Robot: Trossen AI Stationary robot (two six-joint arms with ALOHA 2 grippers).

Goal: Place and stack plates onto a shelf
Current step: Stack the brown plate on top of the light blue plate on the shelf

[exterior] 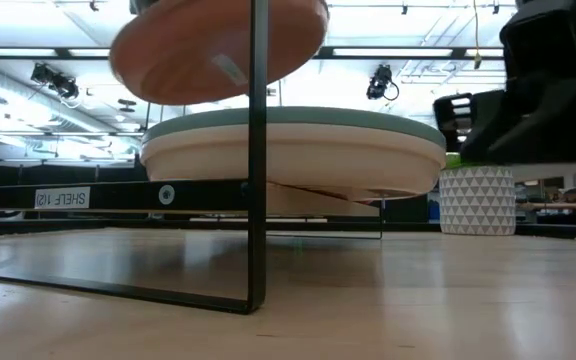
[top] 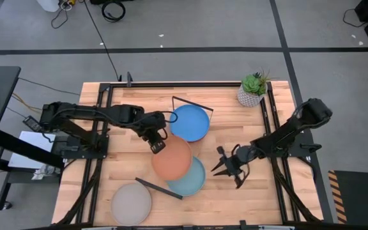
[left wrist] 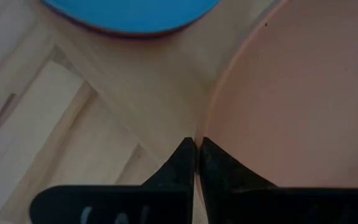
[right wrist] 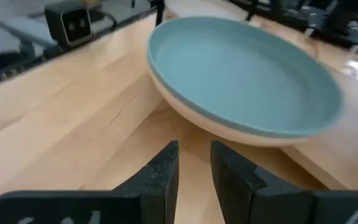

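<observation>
My left gripper (top: 156, 145) is shut on the orange plate (top: 173, 160), which hangs tilted above the shelf, as the low view shows (exterior: 218, 50). The shelf's black wire frames (top: 160, 189) stand at both ends. A bright blue plate (top: 189, 122) lies on the far end. A teal plate (top: 193, 182) sits at the near end. A grey plate (top: 131, 203) lies flat on the table near the front edge. My right gripper (top: 230, 167) is open, low over the table, just right of the teal plate (right wrist: 241, 74). My left gripper pinches the orange plate's rim (left wrist: 205, 134) between its two fingers, at the plate's edge toward the table's far left. The fingers (left wrist: 180, 163) slant down from the left. The plate is lifted clear and tilted, over the middle of the shelf.
A white plant pot (top: 253, 91) stands at the far right corner of the table. Black rails run along the table's left and right sides. Bare wood lies between the right gripper and the right rail.
</observation>
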